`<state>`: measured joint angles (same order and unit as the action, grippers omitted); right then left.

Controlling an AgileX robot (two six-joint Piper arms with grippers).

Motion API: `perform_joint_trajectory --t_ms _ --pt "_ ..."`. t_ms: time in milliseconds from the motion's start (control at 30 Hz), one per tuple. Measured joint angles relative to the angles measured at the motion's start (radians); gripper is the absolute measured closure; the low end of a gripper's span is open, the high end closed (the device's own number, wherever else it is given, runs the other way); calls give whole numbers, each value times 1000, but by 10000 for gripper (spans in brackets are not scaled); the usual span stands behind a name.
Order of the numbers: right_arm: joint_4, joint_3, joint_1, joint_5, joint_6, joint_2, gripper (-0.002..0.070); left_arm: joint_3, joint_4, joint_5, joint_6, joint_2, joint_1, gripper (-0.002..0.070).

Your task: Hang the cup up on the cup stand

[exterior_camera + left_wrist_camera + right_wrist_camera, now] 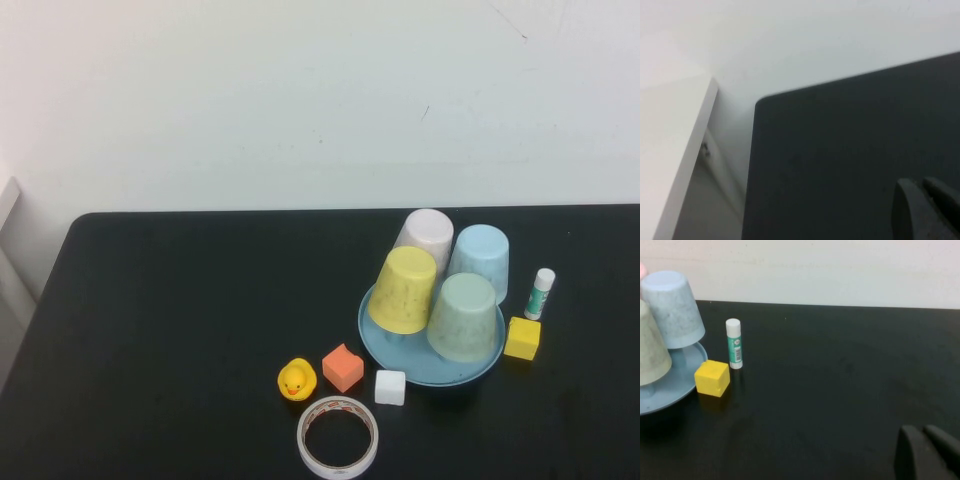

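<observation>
Black and matte, the tabletop (pixel 180 330) runs back to a plain white wall (pixel 300 100), and the light blue cup stand with its round dish-like base (pixel 400 368) serves as the landmark for everything on it. Nearest the camera, in front of the stand, lies a flat ring of clear adhesive tape with a white rim (pixel 338 437). Just behind the tape sit a small yellow rubber duck (pixel 297 380), an orange foam cube (pixel 343 367) and a white foam cube (pixel 390 387) that touches the stand's front rim.

On the stand itself, the pale mint-green plastic tumbler (pixel 465 318) hangs upside down on a peg at the front right. A yellow plastic cup (pixel 404 290) hangs inverted at the front left. Behind these, a light blue plastic cup (pixel 479 260) and a pale pink plastic cup (pixel 424 237) hang inverted at the back. The four cups crowd close together. Just right of the stand rests a yellow foam cube (pixel 522 338), and behind that cube stands an upright glue stick with a green label and white cap (pixel 540 293).

Both grippers sit well away from the stand. The left gripper (pixel 925 210) hovers over bare tabletop near a table corner, its dark fingertips together. The right gripper (pixel 926 452) hangs well above the table, off to the right of the stand, fingertips likewise closed on nothing.
</observation>
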<state>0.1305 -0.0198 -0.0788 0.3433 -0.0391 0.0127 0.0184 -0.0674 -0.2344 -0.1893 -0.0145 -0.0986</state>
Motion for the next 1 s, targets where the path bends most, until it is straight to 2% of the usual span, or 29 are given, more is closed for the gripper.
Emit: perform_joint_trajectory --t_ms 267,1000 --pt "0 0 0 0 0 0 678 0 -4 -52 14 0 49 677" --pt "0 2 0 0 0 0 678 0 -6 -68 37 0 57 677"
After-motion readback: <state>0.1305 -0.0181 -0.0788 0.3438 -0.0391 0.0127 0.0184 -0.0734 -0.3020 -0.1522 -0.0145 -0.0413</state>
